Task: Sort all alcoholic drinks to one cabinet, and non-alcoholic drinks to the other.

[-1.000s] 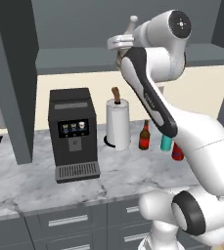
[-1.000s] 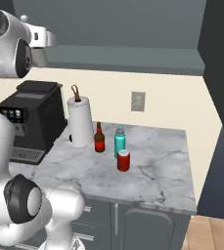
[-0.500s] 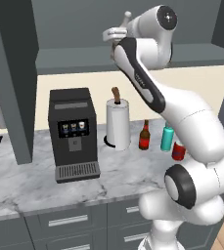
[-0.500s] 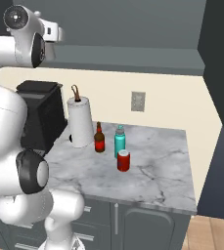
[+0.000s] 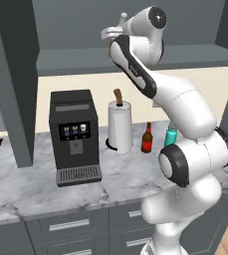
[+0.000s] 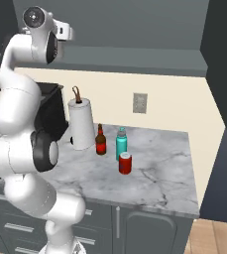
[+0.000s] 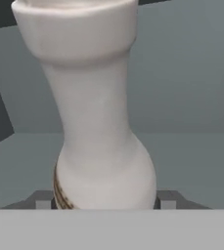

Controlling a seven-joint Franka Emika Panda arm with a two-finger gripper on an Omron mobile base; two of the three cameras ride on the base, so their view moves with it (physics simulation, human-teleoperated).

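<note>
Tool clamped on cream-white bottle, raised at the overhead cabinet shelf

White glossy arm, dark joint rings.

The white arm rears up from its base, bends at a dark elbow joint, and reaches high with the wrist folded over at the top. The pincer sits at that raised end, its two dark fingertips pressed against either side of the cream bottle, gripping it.
</note>
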